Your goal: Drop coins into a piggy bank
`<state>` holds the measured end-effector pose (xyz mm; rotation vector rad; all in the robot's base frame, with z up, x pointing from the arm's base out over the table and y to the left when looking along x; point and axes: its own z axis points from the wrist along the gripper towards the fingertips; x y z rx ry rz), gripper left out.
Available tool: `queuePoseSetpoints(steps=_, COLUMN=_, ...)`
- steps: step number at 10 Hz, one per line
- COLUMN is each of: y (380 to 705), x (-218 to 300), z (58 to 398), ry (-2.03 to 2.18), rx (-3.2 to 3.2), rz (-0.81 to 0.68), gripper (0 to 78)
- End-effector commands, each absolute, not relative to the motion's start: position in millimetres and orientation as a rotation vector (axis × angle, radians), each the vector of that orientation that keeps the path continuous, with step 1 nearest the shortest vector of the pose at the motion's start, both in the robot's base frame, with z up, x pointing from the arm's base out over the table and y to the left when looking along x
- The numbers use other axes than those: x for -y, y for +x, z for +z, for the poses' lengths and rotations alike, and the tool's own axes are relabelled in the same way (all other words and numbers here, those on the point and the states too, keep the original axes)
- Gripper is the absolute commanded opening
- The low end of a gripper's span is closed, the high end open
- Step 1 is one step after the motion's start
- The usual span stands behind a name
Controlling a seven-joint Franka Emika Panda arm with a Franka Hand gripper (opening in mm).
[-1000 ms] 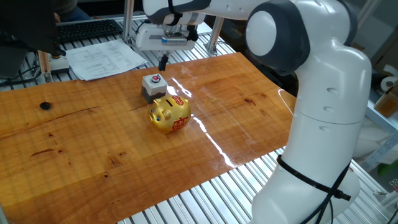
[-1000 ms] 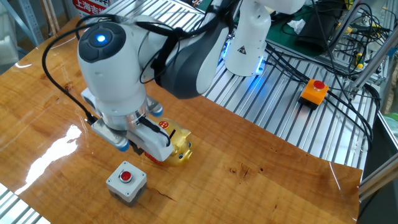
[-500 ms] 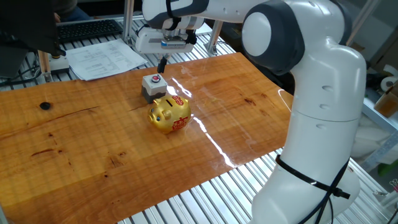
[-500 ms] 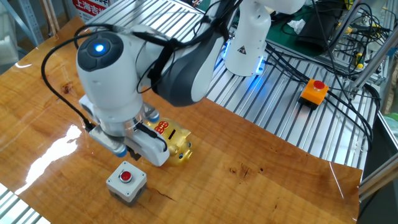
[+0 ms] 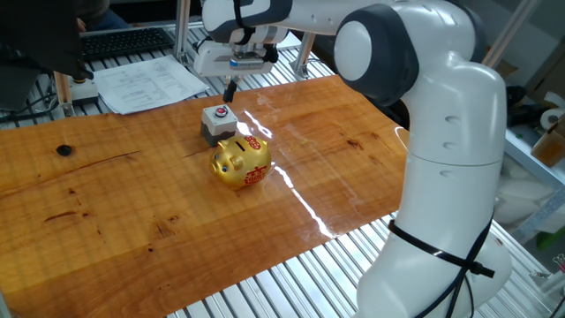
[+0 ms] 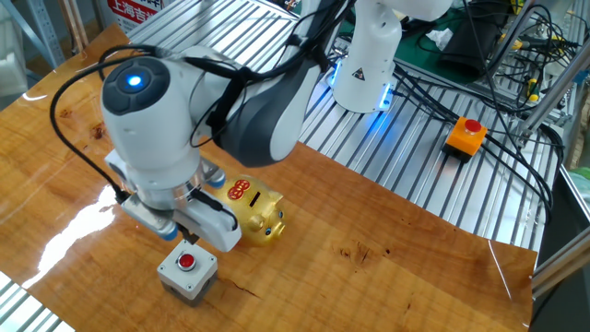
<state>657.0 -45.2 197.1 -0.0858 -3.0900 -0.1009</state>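
Note:
The gold piggy bank with red markings stands upright on the wooden table; it also shows in the other fixed view. My gripper hangs just above the grey box with a red button, behind the pig. Its dark fingers look pressed together with nothing visible between them. In the other fixed view the dark fingertips show below the hand, which stands right over the button box, beside the pig. No coin is in view.
Papers and a keyboard lie behind the table's far edge. An orange emergency-stop box and cables sit on the slatted metal surface. The robot's white base stands at the table's right side.
The hand has shifted a little sideways above the grey button box and slightly lower. The pig and the box have not moved.

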Motion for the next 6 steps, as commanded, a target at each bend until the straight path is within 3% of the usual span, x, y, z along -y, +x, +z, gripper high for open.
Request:
queuePoseSetpoints(steps=1, y=669.2, x=52.6, z=194.3, ry=-0.045, rx=3.099, rz=-0.095, gripper=0.0)
queuePoseSetpoints(steps=6, y=681.9, x=57.9, z=188.3, ry=-0.016, rx=3.116, rz=-0.09, gripper=0.0)
